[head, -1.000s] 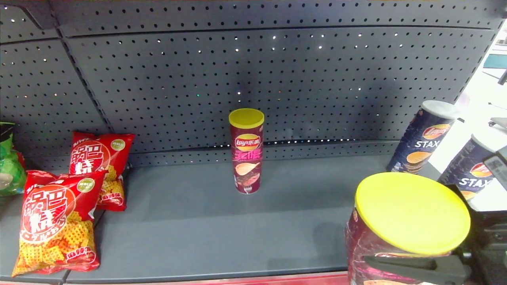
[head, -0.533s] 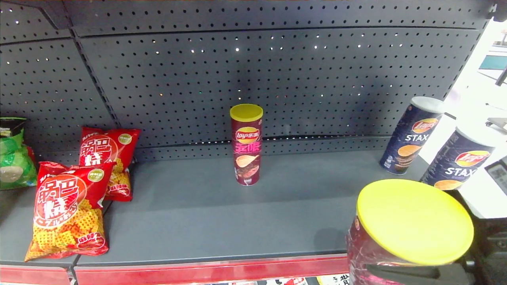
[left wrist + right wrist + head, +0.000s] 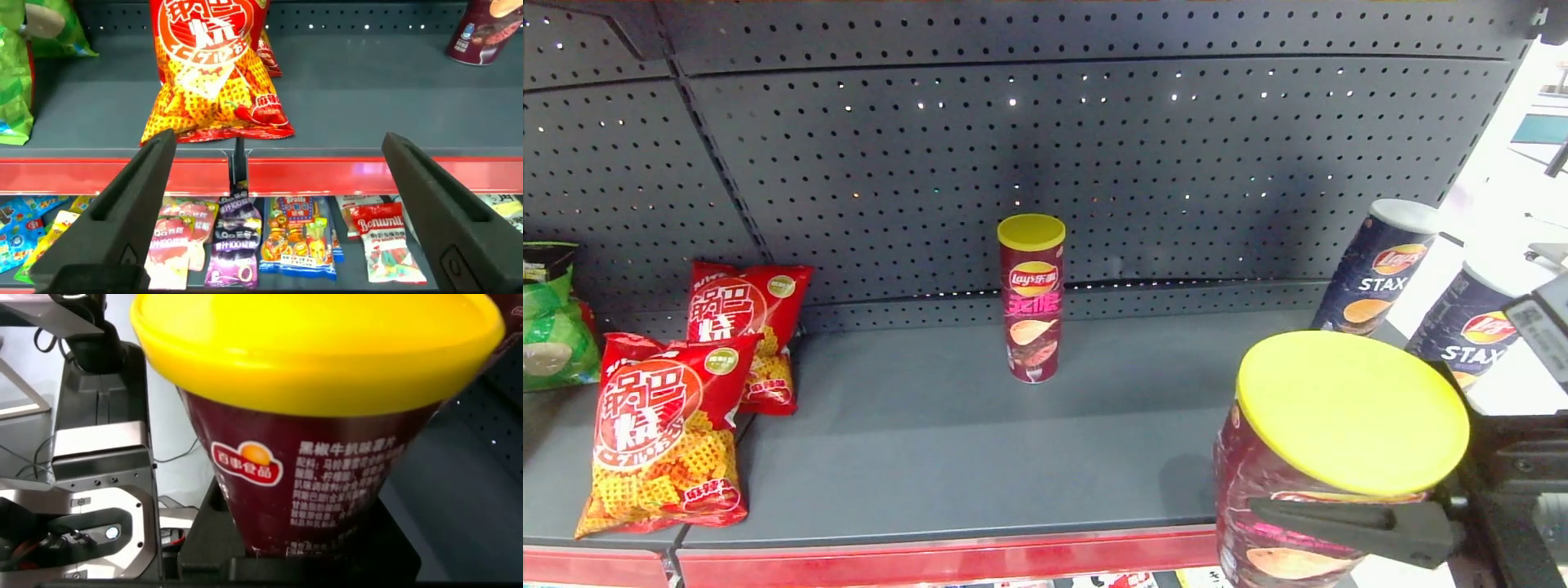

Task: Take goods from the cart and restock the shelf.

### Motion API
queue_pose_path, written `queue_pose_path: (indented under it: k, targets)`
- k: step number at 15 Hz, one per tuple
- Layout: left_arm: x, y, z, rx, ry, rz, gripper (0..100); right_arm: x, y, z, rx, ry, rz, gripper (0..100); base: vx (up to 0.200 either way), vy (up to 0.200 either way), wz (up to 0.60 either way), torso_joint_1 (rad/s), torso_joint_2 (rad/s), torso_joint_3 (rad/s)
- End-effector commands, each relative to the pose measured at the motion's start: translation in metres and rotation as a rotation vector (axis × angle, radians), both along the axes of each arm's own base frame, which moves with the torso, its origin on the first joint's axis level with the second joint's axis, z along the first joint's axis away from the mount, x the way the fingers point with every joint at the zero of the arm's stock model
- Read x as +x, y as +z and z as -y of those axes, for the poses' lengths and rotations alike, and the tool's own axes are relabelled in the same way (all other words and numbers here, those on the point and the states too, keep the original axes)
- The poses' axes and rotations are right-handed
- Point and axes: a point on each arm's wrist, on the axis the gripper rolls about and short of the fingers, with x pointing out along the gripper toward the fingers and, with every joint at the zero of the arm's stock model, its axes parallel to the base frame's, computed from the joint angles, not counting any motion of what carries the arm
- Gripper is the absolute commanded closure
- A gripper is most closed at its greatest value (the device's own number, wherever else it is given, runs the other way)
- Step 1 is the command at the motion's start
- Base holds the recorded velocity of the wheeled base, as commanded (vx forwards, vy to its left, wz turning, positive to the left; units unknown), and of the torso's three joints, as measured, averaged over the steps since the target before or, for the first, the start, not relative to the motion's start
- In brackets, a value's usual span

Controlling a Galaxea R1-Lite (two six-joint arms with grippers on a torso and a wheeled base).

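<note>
Shelf (image 3: 980,457): flat grey deck. Chip can (image 3: 1258,482) is held upright just off its front right edge, pinched mid-body by the right gripper (image 3: 1307,523). Judged light, stiff yet crushable, slick-walled; a mid-body hold is favoured, the yellow lid (image 3: 1352,412) avoided. Left gripper (image 3: 278,212) spread, nothing held.

Held chip can (image 3: 1347,416) risen, shifted slightly left, right hand (image 3: 1327,523) with it

Shelf deck (image 3: 915,441) evenly lit, fairly dim; soft shadow up pegboard (image 3: 1176,180) behind standing can (image 3: 1031,302). Far right bg blown out white. Light pinpricks thru pegboard holes.
</note>
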Motion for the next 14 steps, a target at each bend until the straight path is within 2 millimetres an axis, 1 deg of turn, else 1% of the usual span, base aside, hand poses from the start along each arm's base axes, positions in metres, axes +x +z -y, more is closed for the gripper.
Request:
queue_pose_path:
  k: [1,5,9,11,14]
  targets:
    - [0.0,0.0,0.0,0.001,0.001,-0.001,0,0.003,-0.004,-0.003,-0.013,0.004,-0.014,100,0.0,0.0,0.0,0.0,0.0,0.0]
    - [0.0,0.0,0.0,0.001,0.001,-0.001,0,0.003,-0.003,-0.004,-0.011,0.003,-0.014,100,0.0,0.0,0.0,0.0,0.0,0.0]
    - [0.0,0.0,0.0,0.001,0.001,-0.001,0,0.008,-0.005,-0.008,-0.025,-0.013,-0.016,100,0.0,0.0,0.0,0.0,0.0,0.0]
    - [0.0,0.0,0.0,0.001,0.001,-0.001,0,0.013,-0.006,-0.017,-0.021,-0.025,-0.002,100,0.0,0.0,0.0,0.0,0.0,0.0]
    - [0.0,0.0,0.0,0.001,0.001,-0.001,0,0.027,-0.013,-0.032,-0.021,-0.04,0.004,100,0.0,0.0,0.0,0.0,0.0,0.0]
